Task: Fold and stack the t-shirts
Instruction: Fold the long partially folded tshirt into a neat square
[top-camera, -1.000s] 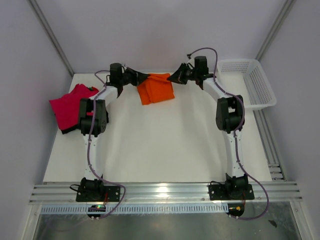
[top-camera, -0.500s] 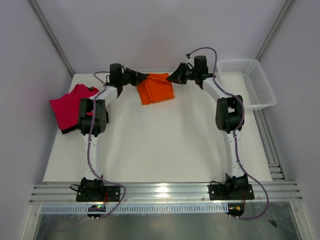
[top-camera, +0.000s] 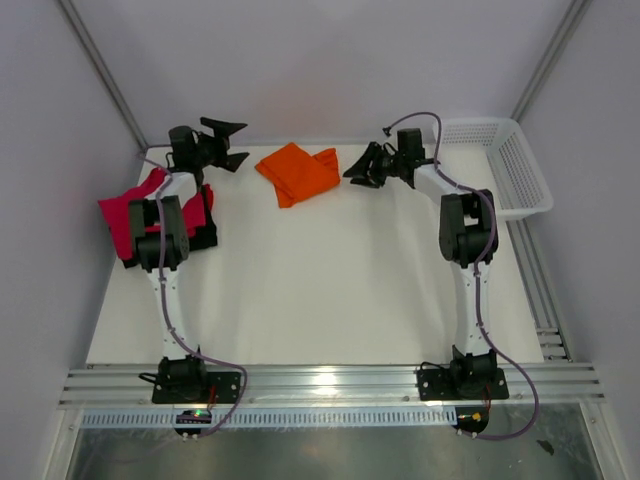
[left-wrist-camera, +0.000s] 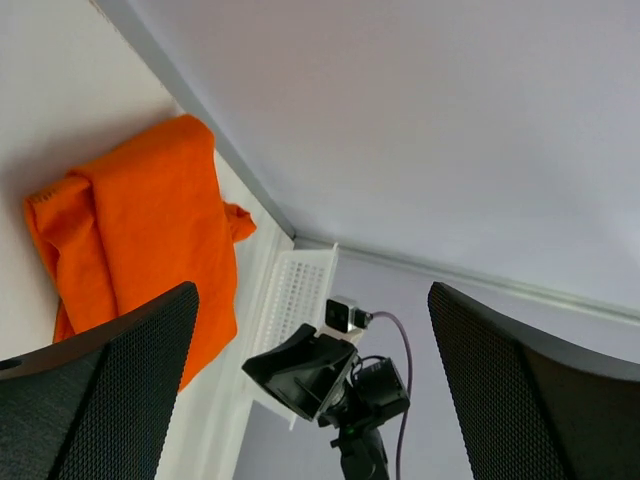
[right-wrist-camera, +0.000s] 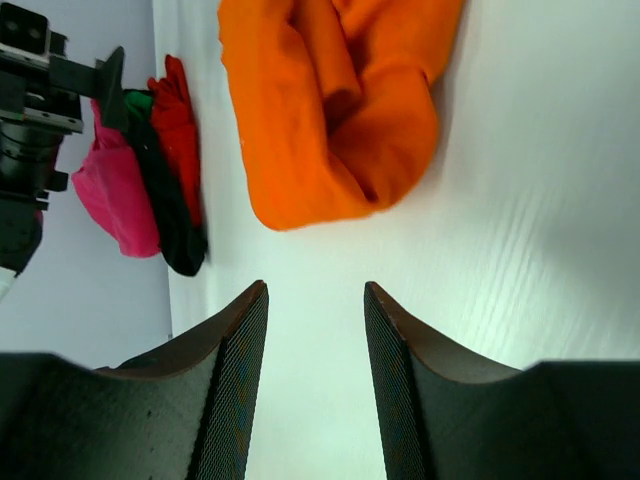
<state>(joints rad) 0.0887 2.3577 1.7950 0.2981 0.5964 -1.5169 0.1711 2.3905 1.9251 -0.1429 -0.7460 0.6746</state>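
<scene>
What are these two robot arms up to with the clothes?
They are folding t-shirts on a white table. The orange t-shirt lies loosely folded and a bit bunched near the far edge, between the arms. The left gripper and the right gripper are both open and hold nothing, one on each side of it. A heap of pink and black shirts lies at the left, and a white basket sits at the right.

White arms (top-camera: 468, 300), black joints, purple cables (top-camera: 420, 114)
</scene>
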